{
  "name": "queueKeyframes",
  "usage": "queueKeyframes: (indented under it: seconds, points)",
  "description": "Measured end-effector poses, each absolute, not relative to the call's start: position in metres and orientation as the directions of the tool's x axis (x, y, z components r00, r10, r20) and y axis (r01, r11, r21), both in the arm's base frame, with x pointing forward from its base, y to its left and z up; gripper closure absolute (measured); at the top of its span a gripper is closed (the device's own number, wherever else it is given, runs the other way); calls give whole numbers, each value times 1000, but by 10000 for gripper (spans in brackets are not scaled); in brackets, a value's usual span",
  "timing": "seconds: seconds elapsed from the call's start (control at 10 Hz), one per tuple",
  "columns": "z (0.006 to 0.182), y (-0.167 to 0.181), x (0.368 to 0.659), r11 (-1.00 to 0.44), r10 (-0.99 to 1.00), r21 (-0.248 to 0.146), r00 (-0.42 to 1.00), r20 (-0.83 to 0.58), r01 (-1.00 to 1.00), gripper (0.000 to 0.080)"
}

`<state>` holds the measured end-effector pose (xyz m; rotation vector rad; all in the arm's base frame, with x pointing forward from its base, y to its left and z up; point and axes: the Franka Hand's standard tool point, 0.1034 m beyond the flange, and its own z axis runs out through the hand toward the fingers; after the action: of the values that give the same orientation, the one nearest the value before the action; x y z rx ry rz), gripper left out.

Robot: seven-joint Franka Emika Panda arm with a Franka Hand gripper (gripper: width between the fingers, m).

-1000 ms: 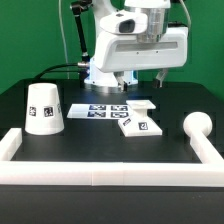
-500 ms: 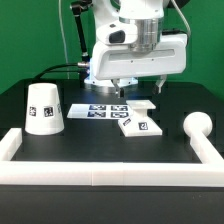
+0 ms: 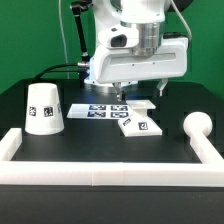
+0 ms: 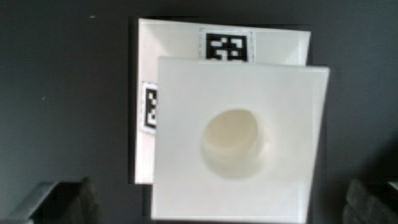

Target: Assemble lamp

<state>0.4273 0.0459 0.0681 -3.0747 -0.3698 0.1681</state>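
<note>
The lamp base (image 3: 140, 118), flat, angular and white with tags, lies on the black table right of centre. In the wrist view it fills the middle (image 4: 240, 110), with a shallow round socket and two tags. My gripper (image 3: 139, 90) hangs open above the base without touching it. In the wrist view the gripper (image 4: 217, 205) has one dark finger (image 4: 63, 200) on each side of the base's near end. The tapered shade (image 3: 43, 108) stands at the exterior view's left. The ball-topped bulb (image 3: 197, 126) lies at the exterior view's right.
The marker board (image 3: 100, 111) lies flat just left of the base in the exterior view. A long white border frame (image 3: 100, 168) runs along the table's front and up both sides. The arm's body stands behind the base.
The arm's hand has come down a little and shifted over the base. The shade, the bulb and the base have not moved.
</note>
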Motion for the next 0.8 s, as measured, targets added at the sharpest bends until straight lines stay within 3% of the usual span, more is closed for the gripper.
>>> queueKeyframes:
  seconds: [0.8]
  points:
    - [46,47,419,-969,247,-58,962,-119,242,100]
